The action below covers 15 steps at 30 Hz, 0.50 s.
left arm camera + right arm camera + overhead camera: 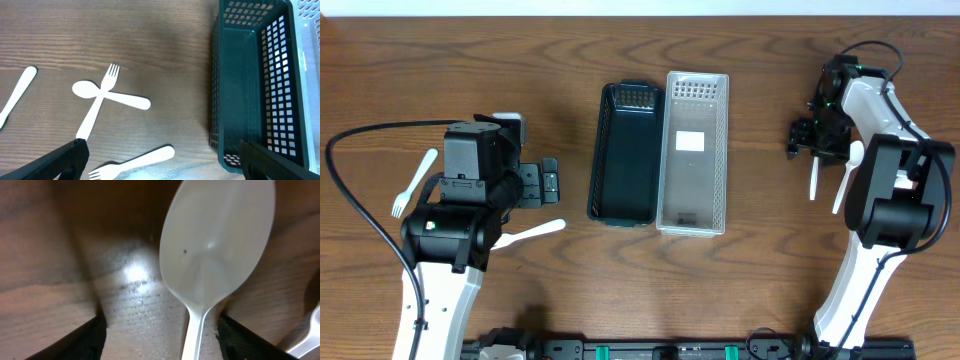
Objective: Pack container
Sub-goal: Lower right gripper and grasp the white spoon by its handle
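Observation:
A dark green basket [625,150] and a clear basket [695,150] stand side by side at mid table. My left gripper [548,180] is open and empty to their left. In the left wrist view its jaws [165,170] hover over a white fork [132,162], beyond which lie a crossed spoon [110,95] and fork [95,112], with the dark green basket [250,90] on the right. My right gripper [817,138] is open and low over the table at the right. In the right wrist view a white spoon [215,245] lies between its fingers [167,340], ungripped.
A white fork [415,183] and another white utensil [532,232] lie by the left arm. Two white utensils [813,178] [847,178] lie near the right gripper. A white handle [17,92] is at the left edge of the left wrist view.

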{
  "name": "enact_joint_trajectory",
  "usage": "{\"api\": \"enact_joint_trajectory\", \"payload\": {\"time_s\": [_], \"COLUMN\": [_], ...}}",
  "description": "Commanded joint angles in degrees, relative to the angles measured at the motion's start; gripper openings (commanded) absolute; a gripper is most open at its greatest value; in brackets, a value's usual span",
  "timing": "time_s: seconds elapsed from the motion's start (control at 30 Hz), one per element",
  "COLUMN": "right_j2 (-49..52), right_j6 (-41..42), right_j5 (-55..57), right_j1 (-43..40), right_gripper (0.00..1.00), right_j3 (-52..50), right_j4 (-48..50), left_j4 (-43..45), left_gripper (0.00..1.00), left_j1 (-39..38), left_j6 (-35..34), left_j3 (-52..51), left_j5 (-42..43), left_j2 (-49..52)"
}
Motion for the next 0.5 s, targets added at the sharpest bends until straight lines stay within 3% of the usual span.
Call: {"api": "enact_joint_trajectory", "payload": {"time_s": [0.0, 0.2, 0.47], "right_j2": [3.7, 3.6, 3.6], "right_j6": [0.3, 0.3, 0.3], "right_j5": [1.7, 1.7, 1.7], "right_j1": [-0.5, -0.5, -0.5], "right_gripper": [0.68, 0.47, 0.38], "right_j3": [-4.2, -4.3, -4.3], "right_j4": [0.5, 0.5, 1.5], "left_j4": [-0.1, -0.2, -0.2], "left_gripper": [0.98, 0.98, 0.98], "left_j1": [0.3, 0.3, 0.3], "left_j6": [0.8, 0.8, 0.8], "left_j3": [1.1, 1.1, 1.1], "left_j5": [0.1, 0.2, 0.2], "left_j2": [-0.3, -0.3, -0.3]}}
